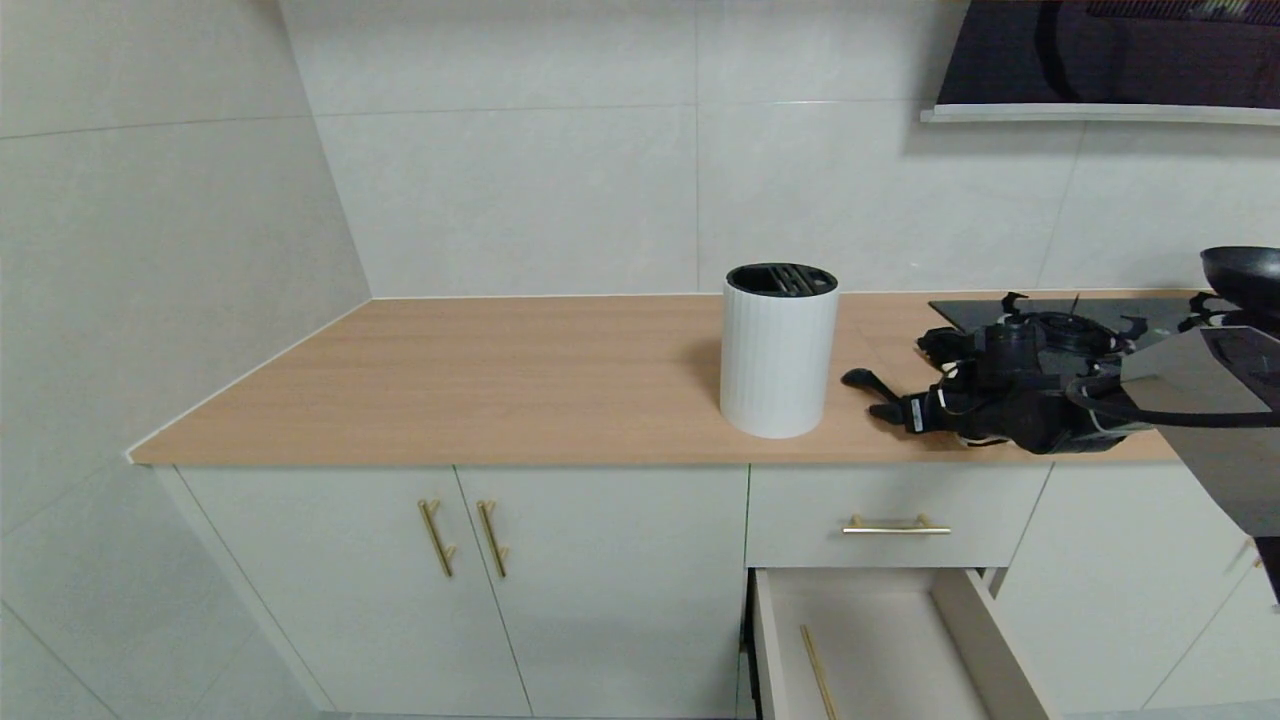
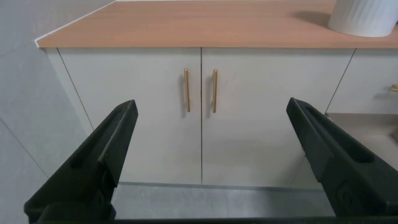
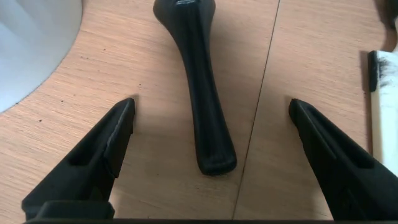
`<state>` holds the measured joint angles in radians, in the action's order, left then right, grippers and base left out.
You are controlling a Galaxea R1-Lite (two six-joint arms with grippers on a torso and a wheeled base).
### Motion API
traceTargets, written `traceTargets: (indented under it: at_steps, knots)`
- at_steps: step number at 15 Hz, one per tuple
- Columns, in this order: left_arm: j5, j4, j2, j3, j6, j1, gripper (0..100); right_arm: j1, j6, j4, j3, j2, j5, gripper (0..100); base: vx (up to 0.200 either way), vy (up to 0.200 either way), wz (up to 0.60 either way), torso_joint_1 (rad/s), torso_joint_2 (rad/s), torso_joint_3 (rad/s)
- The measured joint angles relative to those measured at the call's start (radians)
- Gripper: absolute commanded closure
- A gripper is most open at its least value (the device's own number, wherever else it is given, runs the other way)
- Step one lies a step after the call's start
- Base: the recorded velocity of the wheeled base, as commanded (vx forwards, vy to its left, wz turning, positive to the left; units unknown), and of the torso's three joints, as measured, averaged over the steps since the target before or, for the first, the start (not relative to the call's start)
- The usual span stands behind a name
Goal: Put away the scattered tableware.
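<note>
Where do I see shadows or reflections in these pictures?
Head view: the holder throws a soft shadow to its left on the counter, and the hood is glossy with reflections. Left wrist view: the same shadow darkens the counter beside the holder.

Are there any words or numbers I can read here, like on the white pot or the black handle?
No readable text anywhere.
White holder: plain ribbed, no print.
Black utensil handle: a tiny pale mark at its far end, too small to read.
Cabinet doors: no labels.

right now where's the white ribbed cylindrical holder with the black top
Head view, right of centre: the white ribbed holder stands on the wooden countertop, just left of the right gripper.
</note>
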<state>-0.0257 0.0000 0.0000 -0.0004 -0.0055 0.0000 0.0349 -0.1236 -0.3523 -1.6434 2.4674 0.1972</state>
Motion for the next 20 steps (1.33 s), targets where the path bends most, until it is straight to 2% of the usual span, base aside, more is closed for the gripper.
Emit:
traceTargets:
  at_steps: [8,11,14,16,20]
  knots:
    - [0.000,0.000,0.000,0.000,0.000,0.000,0,0.014,0.027,0.007,-0.006,0.000,-0.026,100,0.000,0.000,0.00,0.000,0.00,0.000]
    - [0.000,0.000,0.000,0.000,0.000,0.000,0,0.020,0.077,0.038,-0.038,-0.002,-0.093,100,0.000,0.000,0.00,0.000,0.00,0.000]
    - [0.000,0.000,0.000,0.000,0.000,0.000,0,0.034,0.148,0.213,-0.046,-0.062,-0.180,100,0.000,0.000,0.00,0.000,0.00,0.000]
    - [0.000,0.000,0.000,0.000,0.000,0.000,0,0.050,0.235,0.302,-0.024,-0.145,-0.196,100,0.000,0.000,0.00,0.000,0.00,0.000]
    - [0.000,0.000,0.000,0.000,0.000,0.000,0,0.112,0.323,0.441,0.161,-0.440,-0.234,100,0.000,0.000,0.00,0.000,0.00,0.000]
